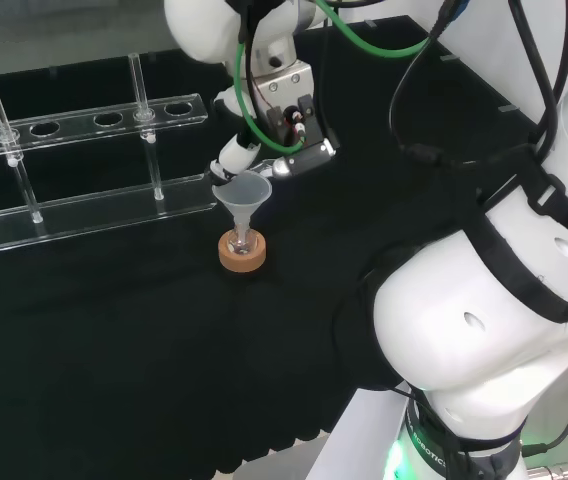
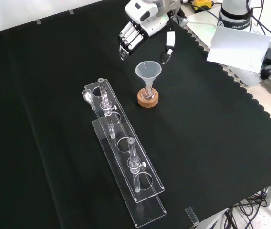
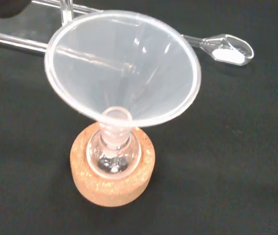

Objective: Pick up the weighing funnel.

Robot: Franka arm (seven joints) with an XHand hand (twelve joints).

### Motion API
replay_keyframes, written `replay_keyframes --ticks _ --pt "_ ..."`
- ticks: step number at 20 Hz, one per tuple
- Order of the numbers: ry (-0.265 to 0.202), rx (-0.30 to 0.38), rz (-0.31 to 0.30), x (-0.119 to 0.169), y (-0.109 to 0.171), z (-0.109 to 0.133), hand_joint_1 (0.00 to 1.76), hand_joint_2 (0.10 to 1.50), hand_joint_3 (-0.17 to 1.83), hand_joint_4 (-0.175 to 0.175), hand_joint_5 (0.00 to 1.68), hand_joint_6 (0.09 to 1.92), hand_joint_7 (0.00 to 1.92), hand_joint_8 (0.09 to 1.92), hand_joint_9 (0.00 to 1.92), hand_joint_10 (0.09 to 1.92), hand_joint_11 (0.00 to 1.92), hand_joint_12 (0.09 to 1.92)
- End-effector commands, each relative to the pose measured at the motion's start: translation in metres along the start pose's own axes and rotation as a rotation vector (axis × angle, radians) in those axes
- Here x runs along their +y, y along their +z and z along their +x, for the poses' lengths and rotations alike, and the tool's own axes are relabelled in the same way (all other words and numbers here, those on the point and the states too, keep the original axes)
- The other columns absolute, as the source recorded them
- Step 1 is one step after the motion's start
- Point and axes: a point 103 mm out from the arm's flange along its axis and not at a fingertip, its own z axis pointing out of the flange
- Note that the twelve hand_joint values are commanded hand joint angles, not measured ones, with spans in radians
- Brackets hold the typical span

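Robot hand (image 2: 145, 24) nr clear cone funnel (image 2: 148, 71), cork ring (image 2: 148, 99).

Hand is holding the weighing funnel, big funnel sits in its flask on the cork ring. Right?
Not quite. The hand is open and holds nothing, front view; the weighing funnel lies on the cloth beside the rack, as the wrist view shows. The funnel does sit in its flask on the cork ring.
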Motion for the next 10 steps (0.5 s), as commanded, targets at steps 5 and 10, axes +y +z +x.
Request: replay_keyframes --ticks 5,10 --pt "-0.024 0.036 -0.016 0.022 -0.02 -0.047 0.58 0.68 0.36 -0.061 0.31 0.09 0.11 0.71 0.32 0.71 0.29 1.39" --pt "-0.018 0.063 -0.051 0.042 -0.024 -0.065 0.61 0.69 0.36 -0.062 0.33 0.09 0.14 0.71 0.38 0.7 0.31 1.38"
